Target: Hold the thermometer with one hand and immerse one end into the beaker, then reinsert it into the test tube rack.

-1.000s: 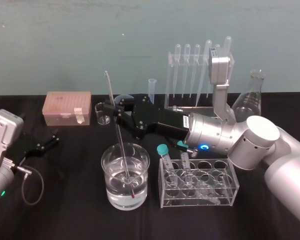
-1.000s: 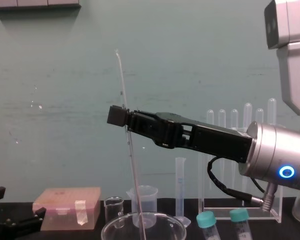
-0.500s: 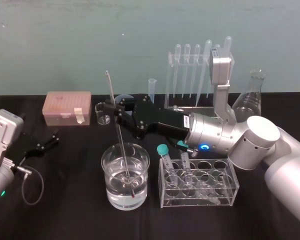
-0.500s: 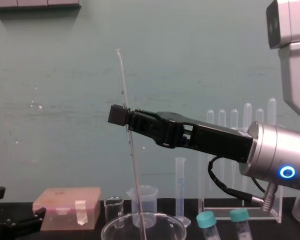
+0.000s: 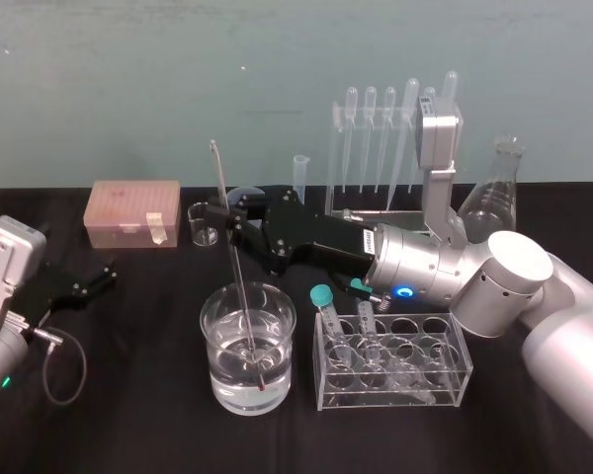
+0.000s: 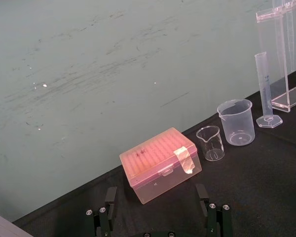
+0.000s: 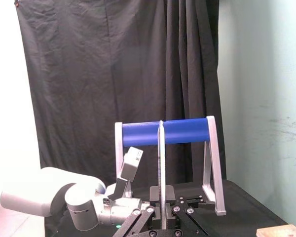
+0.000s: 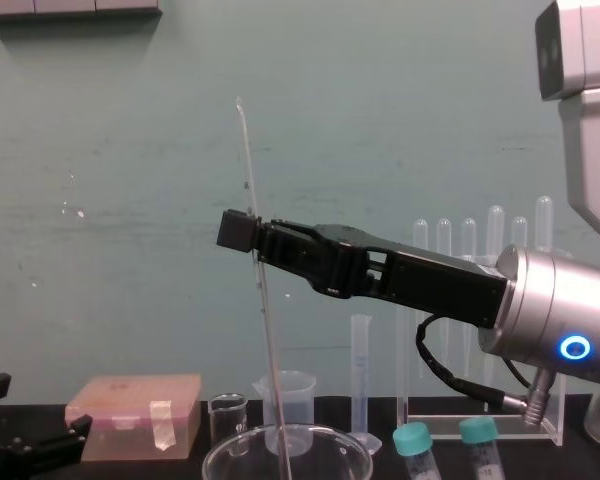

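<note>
a: where is the thermometer [image 5: 237, 267] right now?
b: in the right gripper [image 5: 227, 215], over the middle of the desk [image 5: 128, 415], near its front edge. its red tip sits under the water, close to the bottom of the beaker [image 5: 282, 360].
a: how does the pincer have it?
b: clamped on the glass rod, with a long stretch above the fingers and a longer one below. i judge that height is deliberate: the lower end reaches the water while the fingers hang well above the rim.
a: is it upright?
b: nearly. the top leans toward the desk's left edge, so the rod slants down into the beaker.
a: and the other arm?
b: the left gripper [image 5: 92, 279] sits by the desk's left edge, fingers spread wide, nothing between them. parked out of the way, i'd say.
a: what remains?
b: the dip looks done. the test tube rack [image 5: 333, 158] stands near the front edge, right of centre, with two capped tubes in it. the rod needs lifting clear of the rim, then lining up straight over a hole. it is thin glass, so a slant could jam or snap it.
</note>
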